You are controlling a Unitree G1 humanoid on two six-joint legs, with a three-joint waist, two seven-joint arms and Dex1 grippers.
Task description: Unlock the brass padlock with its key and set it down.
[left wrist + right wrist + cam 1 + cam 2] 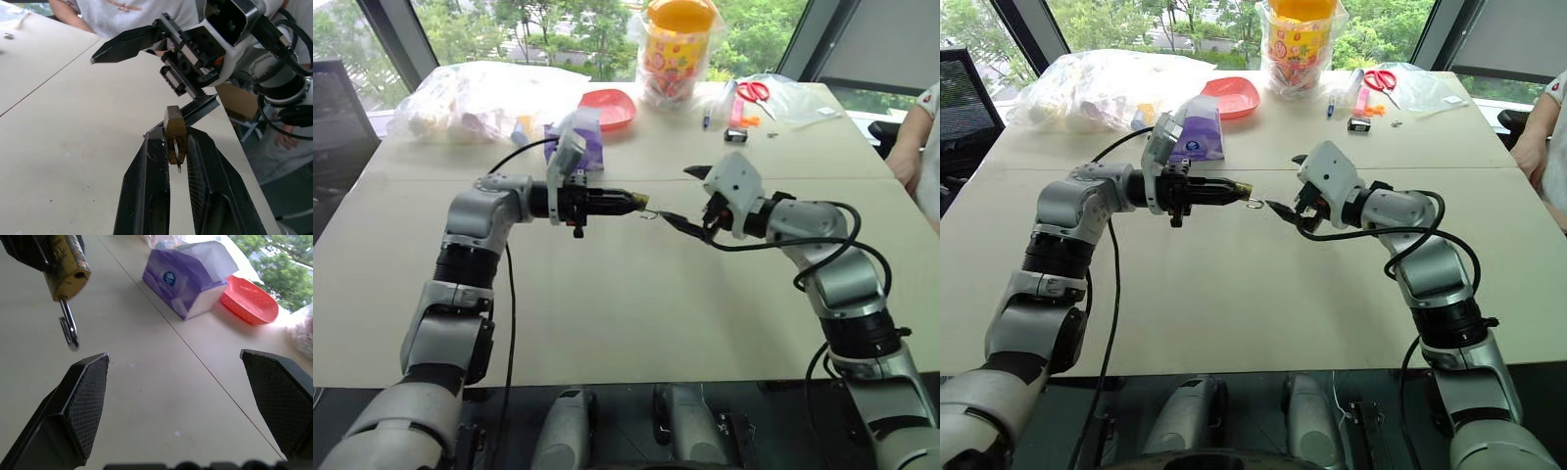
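The brass padlock [175, 131] sits pinched at the tips of the left gripper [177, 147], held up over the table [636, 304], the silver shackle sticking out of its body. Facing it, just short, the right gripper [176, 396] has its fingers spread wide, empty. Risk: a slightly off grab could nudge that tiny shackle sideways or twist the lock out of the pinch. The shackle shows beyond the left fingers, sprung open with its short end free.
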